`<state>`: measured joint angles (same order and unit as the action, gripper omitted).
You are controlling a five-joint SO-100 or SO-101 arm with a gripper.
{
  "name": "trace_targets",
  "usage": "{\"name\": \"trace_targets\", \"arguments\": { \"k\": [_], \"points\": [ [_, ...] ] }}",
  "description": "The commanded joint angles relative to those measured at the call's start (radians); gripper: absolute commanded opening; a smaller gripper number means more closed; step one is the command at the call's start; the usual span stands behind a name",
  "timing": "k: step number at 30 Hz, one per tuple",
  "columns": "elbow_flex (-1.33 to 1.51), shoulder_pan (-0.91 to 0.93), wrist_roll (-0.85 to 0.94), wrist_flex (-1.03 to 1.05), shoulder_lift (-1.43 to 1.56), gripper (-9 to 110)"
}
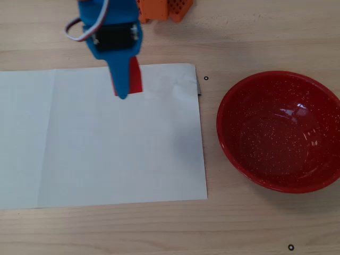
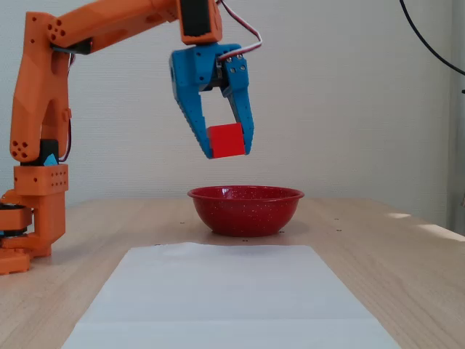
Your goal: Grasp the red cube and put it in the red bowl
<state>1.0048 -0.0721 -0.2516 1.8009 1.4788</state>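
Observation:
My blue gripper (image 2: 227, 150) is shut on the red cube (image 2: 226, 140), which hangs high in the air in the fixed view, above and slightly left of the red bowl (image 2: 245, 209). In the overhead view the gripper (image 1: 127, 91) sits over the top edge of the white paper, and only a strip of the red cube (image 1: 136, 79) shows beside the blue finger. The red bowl (image 1: 280, 130), glossy with white speckles, rests empty on the table to the right of the paper.
A white paper sheet (image 1: 101, 138) covers the left and middle of the wooden table. The orange arm base (image 1: 159, 8) stands at the top edge in the overhead view, and at the left (image 2: 33, 218) in the fixed view.

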Motion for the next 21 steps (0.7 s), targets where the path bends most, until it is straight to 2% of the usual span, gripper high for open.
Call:
{"name": "trace_targets", "arguments": {
  "k": [1,11,21],
  "points": [
    [-0.152,0.104,0.071,0.135,0.135,0],
    [-0.181,0.425,0.258,0.052,0.109,0],
    [-0.133,0.615,0.37,-0.164,0.057,0]
  ]
}}
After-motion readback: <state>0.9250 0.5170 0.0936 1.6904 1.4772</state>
